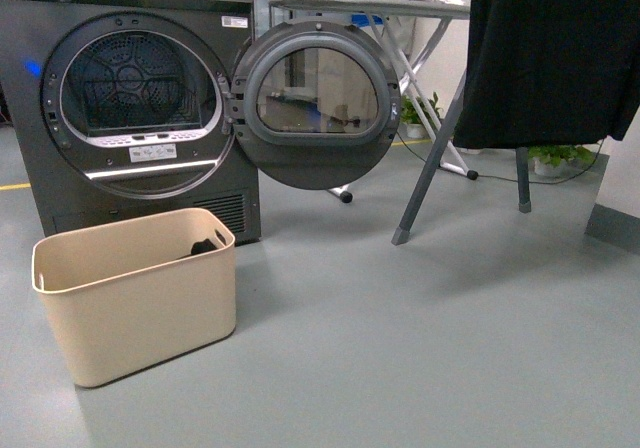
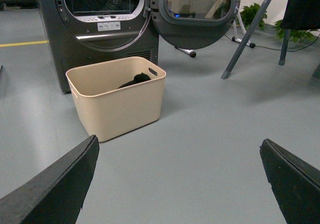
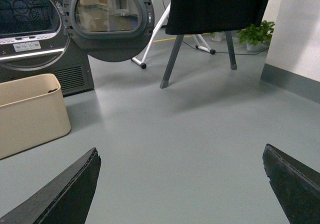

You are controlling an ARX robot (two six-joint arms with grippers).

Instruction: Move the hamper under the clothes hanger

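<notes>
The cream-beige hamper [image 1: 140,308] stands on the grey floor at the front left, just before the dryer, with a dark garment [image 1: 205,245] lying inside. It also shows in the left wrist view as the hamper [image 2: 120,104] and in the right wrist view as the hamper [image 3: 30,114]. The clothes hanger [image 1: 430,168] stands at the right with slanted grey legs and a large black garment [image 1: 550,58] hanging from it. My left gripper [image 2: 178,146] is open above bare floor, well short of the hamper. My right gripper [image 3: 181,151] is open over bare floor too.
A dark dryer [image 1: 130,108] stands behind the hamper, its round door [image 1: 315,103] swung open to the right. An ironing board [image 1: 370,6] with white crossed legs stands behind the door. Potted plants [image 1: 560,156] and a wall corner [image 1: 620,198] lie at the right.
</notes>
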